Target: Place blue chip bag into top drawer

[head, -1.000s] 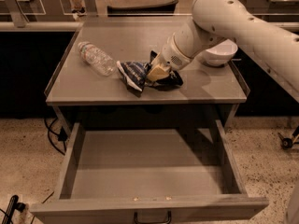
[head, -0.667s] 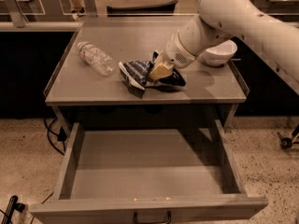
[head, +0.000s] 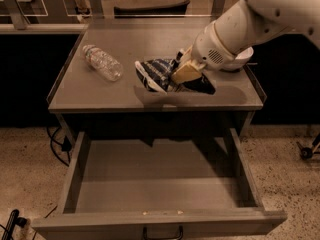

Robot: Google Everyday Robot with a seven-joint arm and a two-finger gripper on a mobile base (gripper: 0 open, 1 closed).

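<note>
The blue chip bag (head: pixel 154 75), dark blue foil with white stripes, is over the middle of the grey tabletop (head: pixel 90 91). My gripper (head: pixel 184 74) comes in from the right and is shut on the bag's middle. Its tan finger pad (head: pixel 186 72) presses on the foil. The bag casts a dark shadow on the tabletop beneath it and looks slightly raised. The top drawer (head: pixel 155 184) is pulled fully open below the tabletop, towards the camera. Its flat bottom is bare. Its dark bar handle (head: pixel 162 232) shows at the front edge.
A clear plastic water bottle (head: pixel 102 62) lies on its side on the left of the tabletop. A white bowl (head: pixel 243 60) sits at the right rear, mostly hidden behind my white arm (head: pixel 240 26). Cables (head: pixel 59 144) hang by the left leg.
The arm has swung a little right and up. The bag has risen slightly with the gripper and its shadow on the tabletop has grown.
</note>
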